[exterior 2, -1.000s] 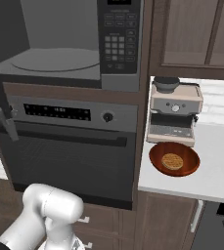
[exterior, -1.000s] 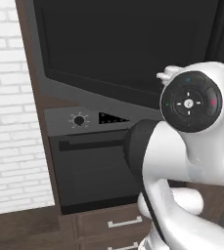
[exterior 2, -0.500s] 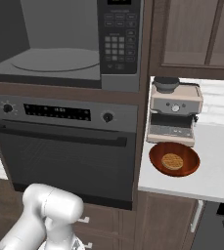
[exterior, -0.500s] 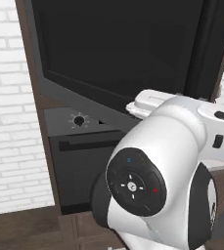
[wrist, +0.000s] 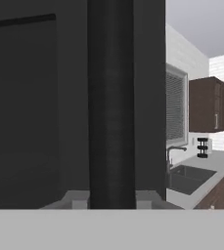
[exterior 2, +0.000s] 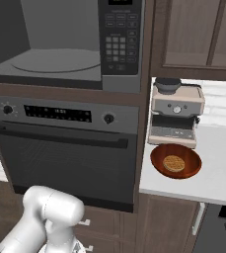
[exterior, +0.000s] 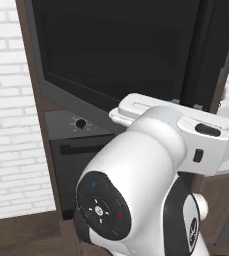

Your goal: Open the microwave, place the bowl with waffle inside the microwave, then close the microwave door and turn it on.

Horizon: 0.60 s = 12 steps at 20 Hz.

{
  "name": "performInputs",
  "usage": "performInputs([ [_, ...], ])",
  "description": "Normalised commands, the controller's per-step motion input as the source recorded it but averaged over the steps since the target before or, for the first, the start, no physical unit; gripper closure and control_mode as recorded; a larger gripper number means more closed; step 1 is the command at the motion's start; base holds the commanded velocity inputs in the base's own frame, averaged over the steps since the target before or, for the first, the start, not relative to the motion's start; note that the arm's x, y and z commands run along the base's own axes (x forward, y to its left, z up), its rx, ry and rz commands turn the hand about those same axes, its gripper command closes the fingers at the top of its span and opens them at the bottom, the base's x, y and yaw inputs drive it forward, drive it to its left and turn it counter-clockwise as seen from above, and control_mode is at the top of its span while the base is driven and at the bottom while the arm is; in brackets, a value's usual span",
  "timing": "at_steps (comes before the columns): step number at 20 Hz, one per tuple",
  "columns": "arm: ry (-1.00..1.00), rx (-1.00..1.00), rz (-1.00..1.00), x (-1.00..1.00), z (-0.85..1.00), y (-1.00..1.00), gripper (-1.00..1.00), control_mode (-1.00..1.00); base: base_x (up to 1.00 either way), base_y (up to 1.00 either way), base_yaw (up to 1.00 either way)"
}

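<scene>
- microwave (exterior 2: 65,44), big built-in grey-framed unit with black keypad panel (exterior 2: 118,37) on its right, now stands open in the right base view: grey cavity and round turntable (exterior 2: 55,60) in plain sight.
- wide dark tinted-glass microwave door (exterior: 116,50) is swung out to the left and crosses the top of the left base view; a second ago a dark arm part stood at the left edge of the right base view, now gone from there.
- judgement: opening step looks done, bowl pickup is next.
- shallow round reddish-brown glossy bowl (exterior 2: 175,161) sits on the pale counter (exterior 2: 218,168) right of the oven, just in front of the silver coffee machine (exterior 2: 176,111); small round golden-tan waffle (exterior 2: 173,163) lies inside it. untouched, well apart from the arm.
- black oven (exterior 2: 65,153) below the microwave, shut.
- claw: jaw tips show apart at the bottom of the hand view, with the dark door handle between them.
- white arm body covers most of the lower left base view, hiding the counter and most of the bowl there.
- hand view looks at the microwave door's dark vertical handle; sink and far cabinets beyond, small and vague.
</scene>
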Motion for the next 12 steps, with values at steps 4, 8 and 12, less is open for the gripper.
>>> performInputs([
  [4, -0.01, 0.00, 0.00, 0.00, -0.03, 0.16, -1.00, -1.00, 0.00, 0.00, 0.00],
  [8, 0.00, 0.00, 0.00, -0.09, 0.00, 0.09, -1.00, -1.00, 0.00, 0.00, 0.00],
  [12, 0.00, 0.00, -0.03, -0.41, 0.00, 0.00, -1.00, -1.00, 0.00, 0.00, 0.00],
])
